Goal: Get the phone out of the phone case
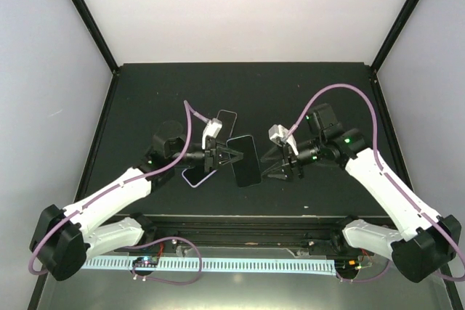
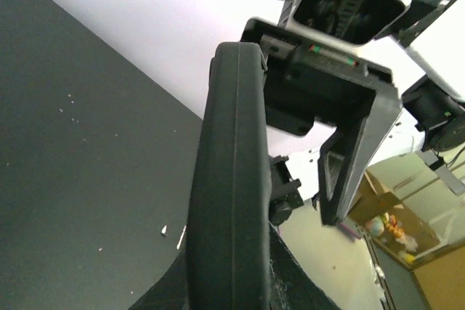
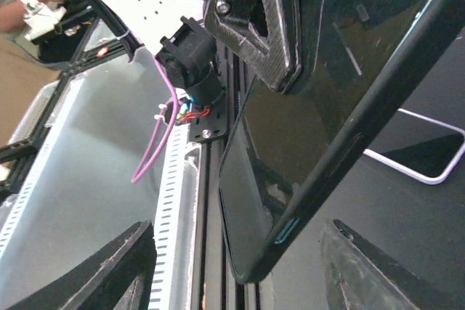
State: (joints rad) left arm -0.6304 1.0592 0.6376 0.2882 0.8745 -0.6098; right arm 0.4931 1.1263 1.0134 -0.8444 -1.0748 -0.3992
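Left tool [image 1: 227,156]: clamped shut on phone [image 1: 245,161] edge.
Right tool [image 1: 280,170]: jaws apart, gripping nothing, just beside phone.

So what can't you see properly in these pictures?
Top view: the left gripper covers part of the lilac-edged slab; case or phone, cannot tell.
Left wrist view: the phone shows edge-on, so its screen is hidden.
Right wrist view: the bottom edge cuts off the rear of the right gripper's fingers.
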